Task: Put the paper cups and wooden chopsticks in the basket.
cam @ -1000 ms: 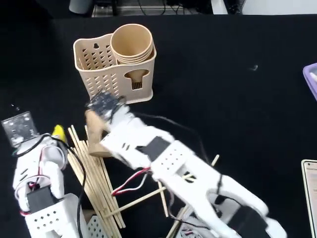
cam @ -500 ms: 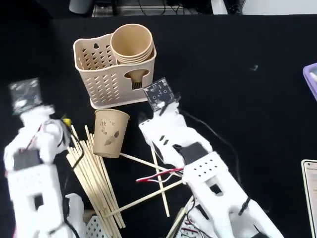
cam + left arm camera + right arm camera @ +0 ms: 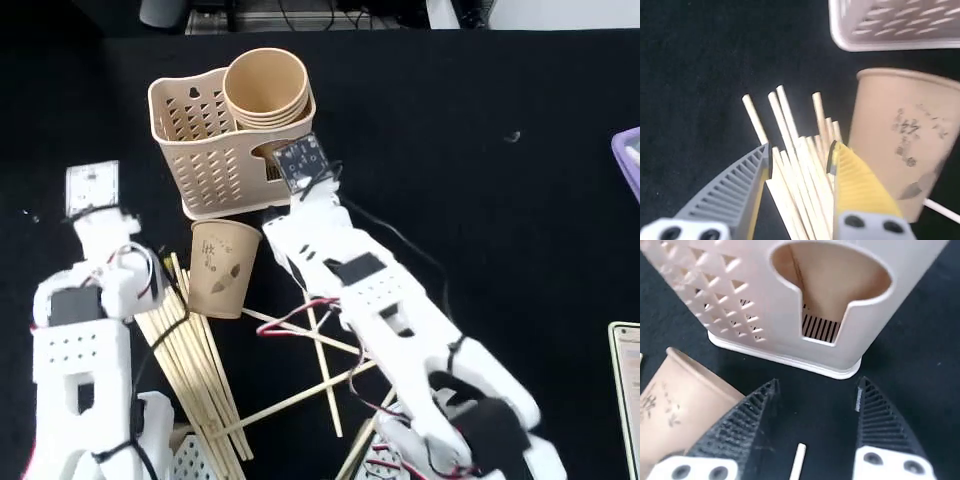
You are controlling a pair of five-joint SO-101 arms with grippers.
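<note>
Left hand (image 3: 800, 155) is the one that matters here. It's spread fairly wide, gray finger (image 3: 735, 190) on one side and yellow finger (image 3: 855, 185) on the other, over the bundle of chopsticks (image 3: 795, 165) without pinching it. The sticks run lengthwise below the fingers and poke out past the fingertips, so their long axis is roughly in line with the hand. Closing around it would squeeze the bundle across its width, which looks like the right setup to me. Can't tell if the yellow finger touches the outer sticks.

Just outside that yellow finger, a paper cup (image 3: 897, 140) lies on its side on the desk (image 3: 700, 60). Past the cup, ahead of the fingertips, is a corner of the basket (image 3: 890, 30).

Right hand (image 3: 817, 385) is wide open too and holds nothing. It points straight at the basket wall, with the same cup just beside one finger.

From above, the stacked cups (image 3: 265, 85) sit in the basket, and a few loose chopsticks (image 3: 320, 350) lie crossed back along the right arm. The left hand is clearly nearer the bundle, and both hands are close to the cup.
</note>
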